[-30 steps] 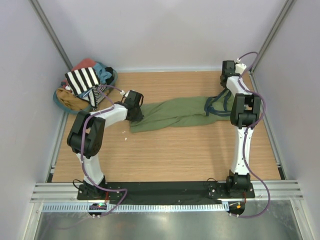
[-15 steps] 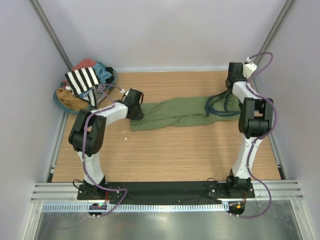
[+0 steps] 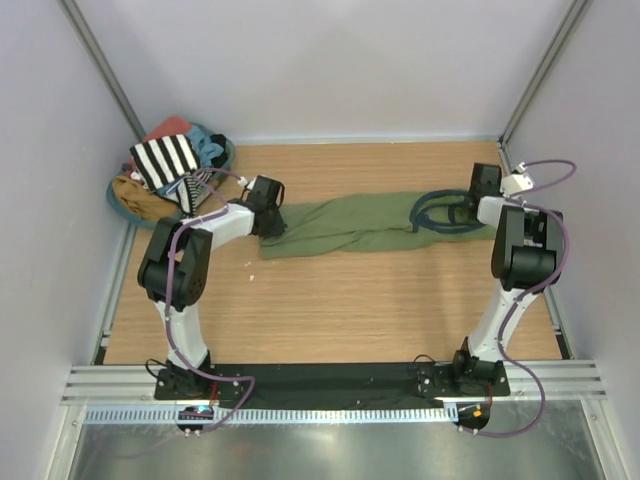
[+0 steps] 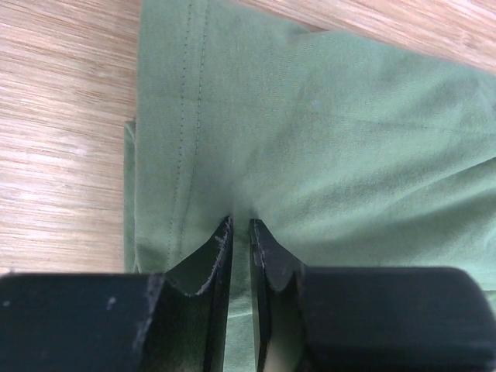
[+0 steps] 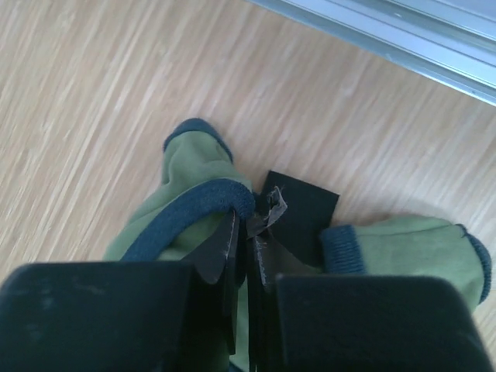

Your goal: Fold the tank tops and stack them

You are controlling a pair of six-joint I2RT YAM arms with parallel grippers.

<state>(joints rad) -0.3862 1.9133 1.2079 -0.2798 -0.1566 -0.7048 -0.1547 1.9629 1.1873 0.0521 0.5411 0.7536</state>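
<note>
Your olive green tank top (image 3: 350, 225) lies stretched in a long band across the middle of the table (image 3: 350, 310), a gripper at each end. The left gripper (image 4: 240, 225) is at the band's left end. Its jaws are nearly together, pinching a small ridge of green cloth just inside the stitched hem. The right gripper (image 5: 248, 217) is at the right end, jaws all but closed on the navy trim (image 5: 194, 205) of a strap. A black patch (image 5: 298, 213) lies flat just beside the tips, and a second trimmed strap end sits at lower right of that wrist view.

Around it:
- The pile is in the upper left corner of the top view, with the striped tank top (image 3: 165, 160) on top.
- The salmon-red garment (image 3: 168, 128) and the light blue garment (image 3: 212, 148) are behind the striped top, and a tan cloth (image 3: 140, 195) is under it.
- The pile sits just behind the left arm's elbow, and striped cloth hangs close to the arm's cable.
- A small white speck (image 3: 250, 263) is on the wood below the top's left end.
- A metal rail (image 5: 403, 39) runs close past the right gripper.
- From above, both forearms cover the grip points.

Versus a second ago:
- The right arm has swung from the far upper right corner down and out toward the right wall.
- The strap loops are pulled rightward and rounder, and the band is straighter.
- The left arm has barely shifted, and the pile is unchanged.
</note>
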